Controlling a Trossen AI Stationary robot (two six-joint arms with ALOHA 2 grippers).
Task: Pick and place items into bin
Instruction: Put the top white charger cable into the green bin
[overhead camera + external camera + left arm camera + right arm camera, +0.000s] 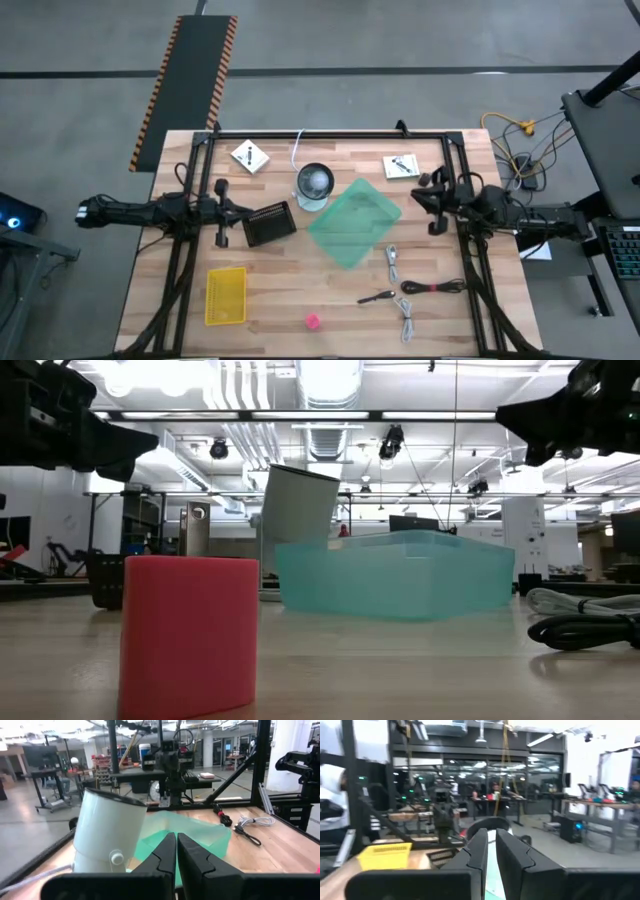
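Nearest the front edge of the table (270,310) lies the tiny pink object (312,321). Toward the front right corner lie a black-handled tool (377,297), two white coiled cables (406,320) and a dark thin cable (433,287). The green bin (354,222) sits mid-table, empty. At the left edge the left gripper (222,212) has its fingers pressed together, holding nothing; at the right edge the right gripper (433,205) is likewise closed and empty. Two white square packets (249,156) lie near the back edge.
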